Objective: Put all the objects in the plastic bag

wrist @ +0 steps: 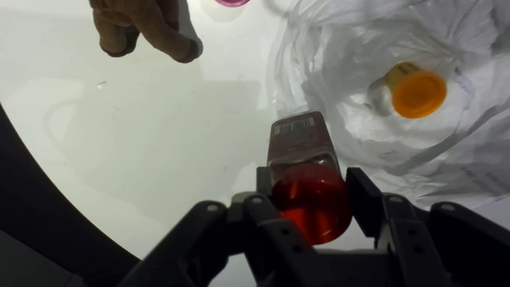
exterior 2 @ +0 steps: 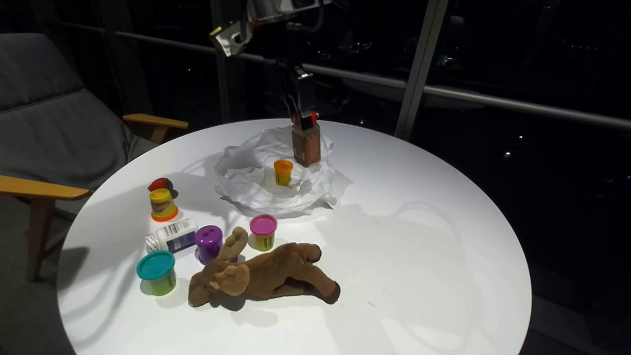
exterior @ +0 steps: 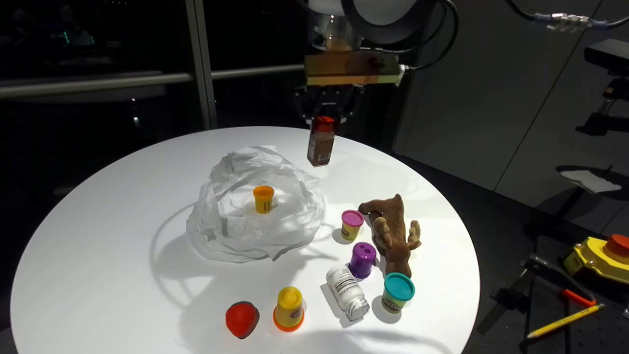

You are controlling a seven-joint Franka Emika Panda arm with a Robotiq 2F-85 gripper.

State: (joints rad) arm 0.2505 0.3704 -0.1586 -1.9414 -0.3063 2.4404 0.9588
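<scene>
Dark windows (exterior: 137, 44), round white table (exterior: 98, 255): a red-capped bottle (exterior: 321, 148) to land in the plastic bag (exterior: 290, 231)

My gripper (wrist: 311, 191) clasps the bottle by its cap (wrist: 312, 205), the pads (wrist: 360, 195) pressing from either side, and the body hangs in the air, tilted a little. In the wrist view it sits at lower centre; the bag spreads over the right side, with the orange-lidded tub (wrist: 419, 94) inside. I judge the bottle to be beside the bag's mouth, not yet over it; in an exterior view its base is just apart from the film.

For a clean drop I should carry it high enough for the base to pass above the crumpled rim, since so light a bag could drag along. Then I want the right of the wrist frame, halting over the hollow beside the tub, not on top of it. Next, straight down and slowly: a hold on the cap alone may let the body swing. I should let go only when the base rests.

Waiting in the lower right of an exterior view: the plush moose (exterior: 396, 226), purple tub (exterior: 362, 260), white bottle (exterior: 346, 292) and teal-lidded tub (exterior: 398, 292).
</scene>
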